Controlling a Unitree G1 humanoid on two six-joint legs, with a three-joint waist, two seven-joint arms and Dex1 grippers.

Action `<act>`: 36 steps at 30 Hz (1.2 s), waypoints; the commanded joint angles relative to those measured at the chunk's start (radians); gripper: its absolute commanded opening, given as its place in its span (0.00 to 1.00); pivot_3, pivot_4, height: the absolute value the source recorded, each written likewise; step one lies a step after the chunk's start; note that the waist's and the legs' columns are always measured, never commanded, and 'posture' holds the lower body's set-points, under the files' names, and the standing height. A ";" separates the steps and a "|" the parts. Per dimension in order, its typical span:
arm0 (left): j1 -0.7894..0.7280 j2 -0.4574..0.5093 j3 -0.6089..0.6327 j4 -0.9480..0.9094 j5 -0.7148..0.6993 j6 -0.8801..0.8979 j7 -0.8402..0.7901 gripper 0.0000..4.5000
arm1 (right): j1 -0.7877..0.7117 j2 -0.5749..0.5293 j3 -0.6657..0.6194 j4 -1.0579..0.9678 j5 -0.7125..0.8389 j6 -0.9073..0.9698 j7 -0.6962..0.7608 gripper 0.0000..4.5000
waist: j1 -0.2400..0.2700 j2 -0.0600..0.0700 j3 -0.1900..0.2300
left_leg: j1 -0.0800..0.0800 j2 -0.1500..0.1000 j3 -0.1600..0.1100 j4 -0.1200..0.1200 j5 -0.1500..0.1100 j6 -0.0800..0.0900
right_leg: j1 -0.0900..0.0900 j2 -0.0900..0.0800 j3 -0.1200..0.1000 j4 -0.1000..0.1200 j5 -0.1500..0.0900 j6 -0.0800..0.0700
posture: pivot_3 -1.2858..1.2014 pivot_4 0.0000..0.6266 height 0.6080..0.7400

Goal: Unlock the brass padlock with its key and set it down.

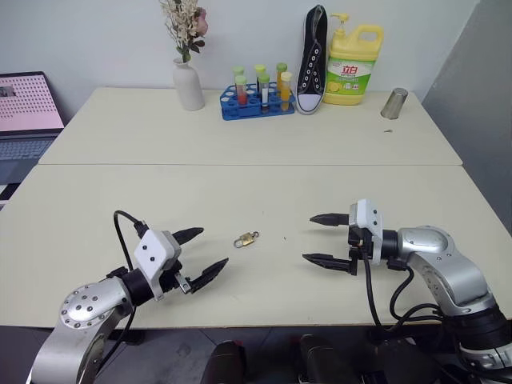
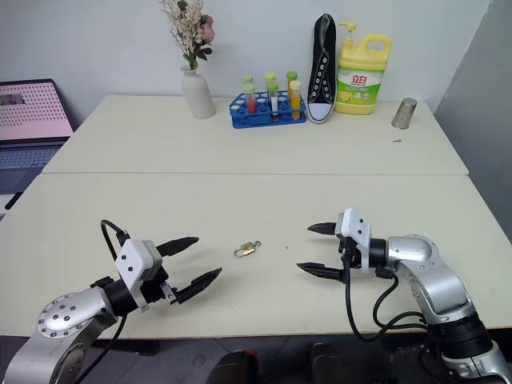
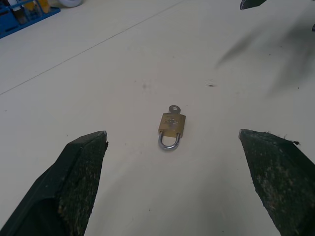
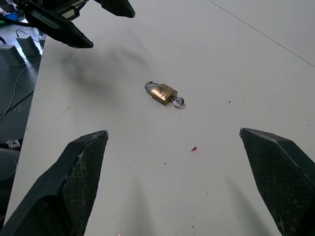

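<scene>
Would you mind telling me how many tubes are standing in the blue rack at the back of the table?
6 that show in the rack: red-filled, white and orange in front, and three at the back. More may be hidden behind them.

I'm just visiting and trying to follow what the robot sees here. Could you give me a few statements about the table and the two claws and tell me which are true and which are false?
1. The brass padlock lies flat on the table between the two grippers. True.
2. The left gripper is clamped on the padlock. False: it is open and apart from the padlock.
3. The key sticks out of the padlock's end opposite the shackle. True.
4. The right gripper is shut. False: its fingers stand wide open.
5. The shoe lies flat in the middle of the table. False: it stands upright at the far edge, beside the yellow bottle.
</scene>
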 commanded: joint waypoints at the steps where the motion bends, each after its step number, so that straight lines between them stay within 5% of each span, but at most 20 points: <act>1: -0.010 0.010 -0.014 0.032 0.043 -0.014 0.015 1.00 | 0.012 -0.036 -0.015 -0.072 0.066 0.058 0.043 1.00 | 0.000 0.000 0.000 | 0.000 0.000 0.000 0.000 0.000 0.000 | 0.000 0.000 0.000 0.000 0.000 0.000 | 0.52 0.24 1.00; 15: -0.277 -0.076 -0.241 0.268 0.165 0.010 0.034 1.00 | 0.004 -0.037 0.004 -0.144 0.027 0.131 -0.062 1.00 | 0.002 -0.001 0.000 | -0.001 -0.001 -0.001 0.001 0.000 0.000 | 0.000 0.000 -0.001 0.000 0.000 0.000 | 0.52 0.24 1.00; 33: -0.455 -0.100 -0.318 0.454 0.202 0.040 -0.022 1.00 | 0.009 -0.045 -0.003 -0.245 0.065 0.246 -0.115 1.00 | 0.001 -0.001 0.000 | -0.001 -0.001 -0.002 0.001 0.000 0.000 | 0.000 0.000 -0.001 0.000 0.000 0.000 | 0.52 0.24 1.00; 36: -0.470 -0.097 -0.336 0.470 0.213 0.055 -0.037 0.82 | 0.013 -0.043 -0.007 -0.252 0.073 0.251 -0.121 1.00 | 0.002 -0.001 0.000 | -0.001 -0.001 -0.002 0.001 0.000 0.000 | 0.000 0.000 -0.001 0.001 0.000 0.000 | 0.52 0.24 1.00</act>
